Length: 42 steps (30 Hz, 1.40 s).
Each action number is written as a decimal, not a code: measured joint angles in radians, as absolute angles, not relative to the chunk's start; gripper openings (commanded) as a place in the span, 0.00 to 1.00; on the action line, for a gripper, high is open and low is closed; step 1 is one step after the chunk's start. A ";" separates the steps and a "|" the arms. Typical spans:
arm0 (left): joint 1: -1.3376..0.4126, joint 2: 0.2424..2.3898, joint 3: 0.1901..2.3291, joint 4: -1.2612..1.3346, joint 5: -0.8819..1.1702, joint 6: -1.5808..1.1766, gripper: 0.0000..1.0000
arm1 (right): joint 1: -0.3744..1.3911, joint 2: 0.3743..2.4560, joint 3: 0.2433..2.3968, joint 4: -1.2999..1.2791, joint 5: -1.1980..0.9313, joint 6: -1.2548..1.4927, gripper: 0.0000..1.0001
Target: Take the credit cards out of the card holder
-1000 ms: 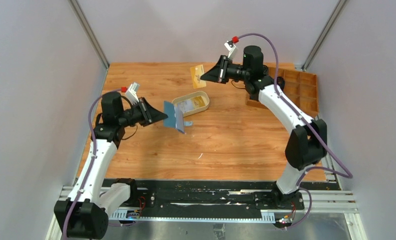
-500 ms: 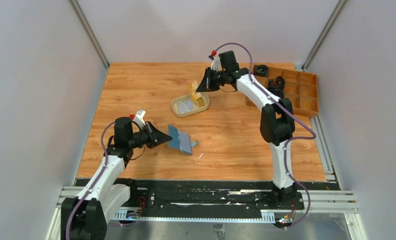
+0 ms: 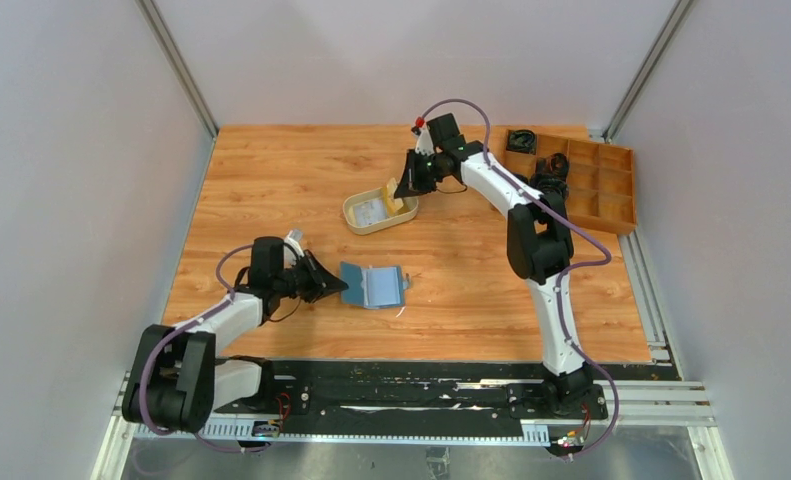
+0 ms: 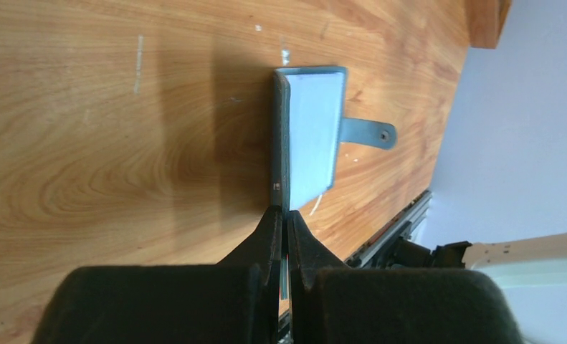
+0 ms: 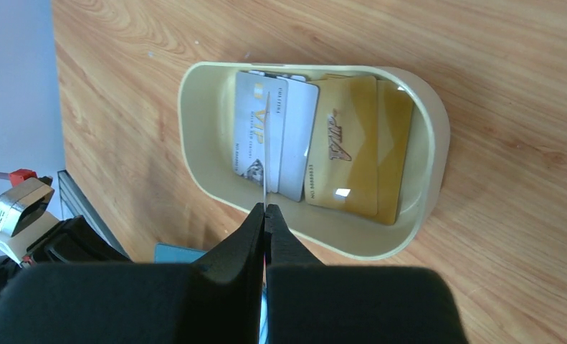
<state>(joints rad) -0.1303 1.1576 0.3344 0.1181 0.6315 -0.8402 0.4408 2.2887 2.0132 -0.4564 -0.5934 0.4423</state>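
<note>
The blue card holder (image 3: 376,286) lies open on the table, tab (image 4: 370,133) to the right. My left gripper (image 3: 337,288) is shut on its left flap, seen edge-on in the left wrist view (image 4: 280,143); the pale blue inner side (image 4: 312,122) faces right. My right gripper (image 3: 404,189) hangs over the cream oval tray (image 3: 353,213), shut on a thin credit card seen edge-on (image 5: 264,165). In the tray (image 5: 194,129) lie a white VIP card (image 5: 255,132), another whitish card (image 5: 298,143) and a gold card (image 5: 345,147).
A wooden compartment box (image 3: 596,180) stands at the back right, with coiled black cables in it. Bare wooden tabletop (image 3: 271,180) spreads around the tray and wallet. The black rail runs along the near edge (image 3: 401,385).
My left arm has brought the wallet down and nearer, onto the table, where it now lies open. My right gripper has carried the yellow card down to the tray.
</note>
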 measured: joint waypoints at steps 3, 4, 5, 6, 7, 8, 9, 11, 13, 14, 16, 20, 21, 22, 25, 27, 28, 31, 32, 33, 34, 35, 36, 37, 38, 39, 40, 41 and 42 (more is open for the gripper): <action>-0.142 1.212 0.329 0.140 0.601 -0.820 0.00 | 0.445 2.313 2.013 -0.463 -0.582 0.440 0.00; -0.147 1.229 0.326 0.143 0.590 -0.812 0.00 | 0.445 2.318 2.013 -0.464 -0.579 0.440 0.00; -0.149 1.240 0.324 0.146 0.582 -0.806 0.00 | 0.445 2.321 2.012 -0.464 -0.575 0.438 0.00; -0.152 1.253 0.322 0.150 0.574 -0.799 0.00 | 0.445 2.323 2.012 -0.467 -0.573 0.436 0.00; -0.153 1.265 0.321 0.153 0.566 -0.794 0.00 | 0.445 2.324 2.011 -0.467 -0.569 0.433 0.00; -0.154 1.277 0.321 0.156 0.560 -0.789 0.00 | 0.445 2.324 2.011 -0.468 -0.565 0.430 0.00; -0.154 1.285 0.321 0.158 0.555 -0.786 0.00 | 0.445 2.325 2.011 -0.468 -0.563 0.428 0.00; -0.154 1.301 0.321 0.162 0.548 -0.780 0.00 | 0.445 2.325 2.011 -0.468 -0.556 0.425 0.00; -0.155 1.319 0.322 0.167 0.543 -0.775 0.09 | 0.445 2.329 2.011 -0.468 -0.552 0.424 0.00; -0.155 1.326 0.322 0.169 0.542 -0.774 0.18 | 0.445 2.332 2.011 -0.468 -0.550 0.423 0.00; -0.155 1.340 0.327 0.173 0.541 -0.770 0.36 | 0.445 2.341 2.011 -0.468 -0.546 0.421 0.05; -0.159 1.349 0.343 0.187 0.542 -0.765 0.54 | 0.445 2.357 2.011 -0.477 -0.538 0.413 0.28; -0.160 1.349 0.349 0.190 0.546 -0.766 0.56 | 0.445 2.360 2.011 -0.482 -0.536 0.408 0.30; -0.160 1.349 0.353 0.192 0.546 -0.765 0.58 | 0.445 2.362 2.011 -0.486 -0.532 0.407 0.34; -0.160 1.353 0.367 0.198 0.540 -0.758 0.66 | 0.444 2.363 2.011 -0.496 -0.522 0.395 0.42; -0.160 1.355 0.376 0.197 0.538 -0.758 0.70 | 0.444 2.363 2.017 -0.508 -0.512 0.388 0.47; -0.161 1.355 0.383 0.193 0.535 -0.755 0.72 | 0.444 2.363 2.019 -0.515 -0.507 0.385 0.48; -0.161 1.350 0.422 0.142 0.488 -0.724 0.81 | 0.444 2.362 2.053 -0.547 -0.485 0.366 0.56; -0.162 1.343 0.440 0.106 0.460 -0.707 0.95 | 0.444 2.355 2.063 -0.558 -0.473 0.353 0.59; -0.161 1.331 0.458 0.070 0.431 -0.692 1.00 | 0.444 2.350 2.071 -0.569 -0.465 0.345 0.62; -0.161 1.317 0.471 0.040 0.403 -0.673 1.00 | 0.444 2.342 2.073 -0.574 -0.456 0.340 0.64; -0.162 1.295 0.490 -0.003 0.369 -0.658 1.00 | 0.444 2.330 2.073 -0.580 -0.444 0.329 0.64; -0.161 1.267 0.509 -0.046 0.325 -0.643 1.00 | 0.444 2.310 2.073 -0.593 -0.430 0.315 0.64; -0.161 1.244 0.524 -0.079 0.289 -0.630 1.00 | 0.444 2.291 2.073 -0.600 -0.416 0.307 0.64; -0.160 1.225 0.537 -0.104 0.263 -0.620 1.00 | 0.444 2.270 2.069 -0.602 -0.404 0.298 0.65; -0.160 1.208 0.551 -0.128 0.236 -0.609 1.00 | 0.445 2.236 2.057 -0.598 -0.384 0.289 0.65; -0.160 1.198 0.565 -0.148 0.216 -0.600 1.00 | 0.445 2.193 2.030 -0.586 -0.364 0.283 0.66; -0.160 1.196 0.577 -0.163 0.201 -0.594 1.00 | 0.445 2.136 1.981 -0.559 -0.347 0.277 0.66; -0.160 1.197 0.586 -0.173 0.193 -0.589 1.00 | 0.445 2.089 1.942 -0.548 -0.334 0.274 0.68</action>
